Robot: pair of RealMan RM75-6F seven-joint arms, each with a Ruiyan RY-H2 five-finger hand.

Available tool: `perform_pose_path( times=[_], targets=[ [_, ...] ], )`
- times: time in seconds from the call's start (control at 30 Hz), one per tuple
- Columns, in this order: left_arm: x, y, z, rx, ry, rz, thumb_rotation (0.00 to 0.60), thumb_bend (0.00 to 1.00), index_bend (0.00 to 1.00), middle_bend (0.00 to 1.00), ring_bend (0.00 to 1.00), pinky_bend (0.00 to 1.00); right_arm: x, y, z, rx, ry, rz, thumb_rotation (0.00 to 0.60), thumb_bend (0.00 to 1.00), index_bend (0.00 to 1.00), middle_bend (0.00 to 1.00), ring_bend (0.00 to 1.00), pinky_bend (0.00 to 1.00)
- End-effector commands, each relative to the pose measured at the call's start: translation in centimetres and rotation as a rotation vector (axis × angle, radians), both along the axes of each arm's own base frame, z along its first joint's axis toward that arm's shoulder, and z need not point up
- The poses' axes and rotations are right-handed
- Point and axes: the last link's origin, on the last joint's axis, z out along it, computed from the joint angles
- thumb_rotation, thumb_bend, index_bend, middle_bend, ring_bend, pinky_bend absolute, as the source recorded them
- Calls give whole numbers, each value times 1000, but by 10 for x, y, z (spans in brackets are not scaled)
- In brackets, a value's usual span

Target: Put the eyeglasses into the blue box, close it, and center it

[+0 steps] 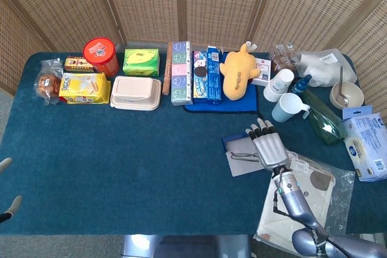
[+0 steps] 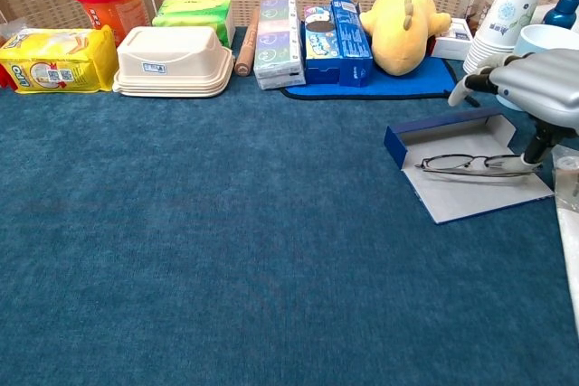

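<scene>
Our right hand (image 2: 534,88) has let go of the eyeglasses (image 2: 470,164), and they now lie inside the open blue box (image 2: 470,189).

Right hand (image 1: 269,148) hovers palm-down, fingers extended forward, thumb lowered.

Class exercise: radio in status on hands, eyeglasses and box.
Right hand has released thin dark-framed eyeglasses into open flat blue box. Left hand barely visible at table's edge. Box unclosed, off-centre.
</scene>
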Motion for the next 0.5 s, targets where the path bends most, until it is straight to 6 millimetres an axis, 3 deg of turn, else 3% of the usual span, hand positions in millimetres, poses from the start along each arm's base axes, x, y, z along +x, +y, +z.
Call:
perform_pose_path(
  times=[0.03,0.5],
  targets=[
    [0,0,0,0,-1,-1,600,282,111,29,0,0,3,6,3,22,21,-8,600,141,189,178,65,143],
    [0,-2,-2,-2,-5,-5,600,282,111,29,0,0,20,34,11,64,-32,-11,600,123,173,178,66,142]
  ],
)
